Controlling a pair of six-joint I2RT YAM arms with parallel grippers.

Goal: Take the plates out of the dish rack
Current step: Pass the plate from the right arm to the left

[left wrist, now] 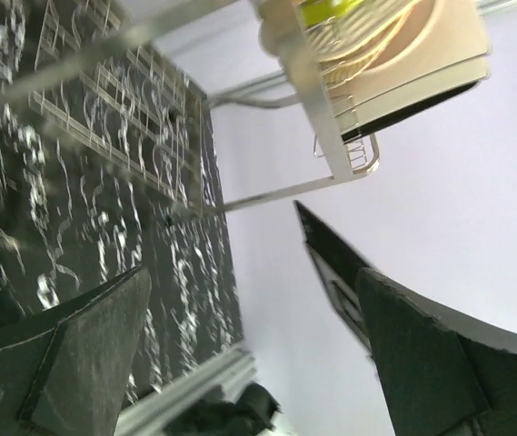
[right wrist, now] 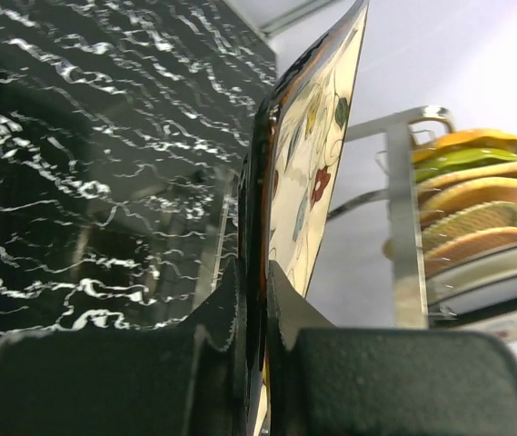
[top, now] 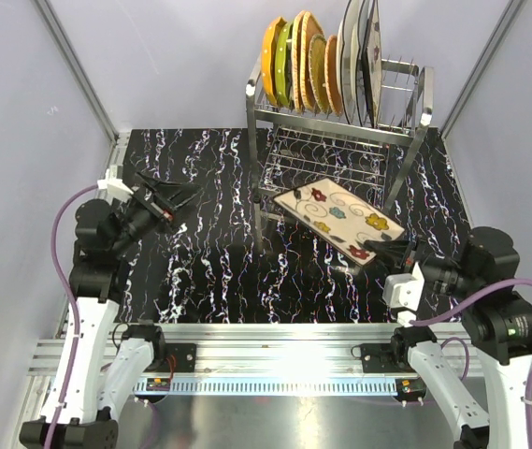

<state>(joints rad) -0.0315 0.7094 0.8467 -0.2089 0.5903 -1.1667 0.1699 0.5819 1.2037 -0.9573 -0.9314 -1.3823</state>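
Floral plate [top: 338,221]: out of the rack, held in the air by its near corner, face up and tilted, in front of the lower tier and above the desk [top: 200,253]; not yet set down
Right jaws: clenched on that plate's rim, one pad on each face; thin edge grip, likely because only the rim is reachable between prongs
Left jaws: released wide, nothing between them, hovering over the left of the desk, well apart from the rack; seemingly moving in to take the plate from the right jaws
Dish rack [top: 424,103]: at the far right of the desk
Remaining plates [top: 314,65]: upright on edge in the upper tier, orange, green, wicker and white side by side, propped by the prongs
Top view only: whole plate face, its tilt, its place relative to rack and desk
Right wrist view only: floral plate [right wrist: 317,173] edge-on, rim seated well down between the pads; grip looks firm
Left wrist view only: open gap with desk, wall, rack and the held plate's dark edge beyond
Step judged: carrying the first plate clear, handing it to the left jaws next
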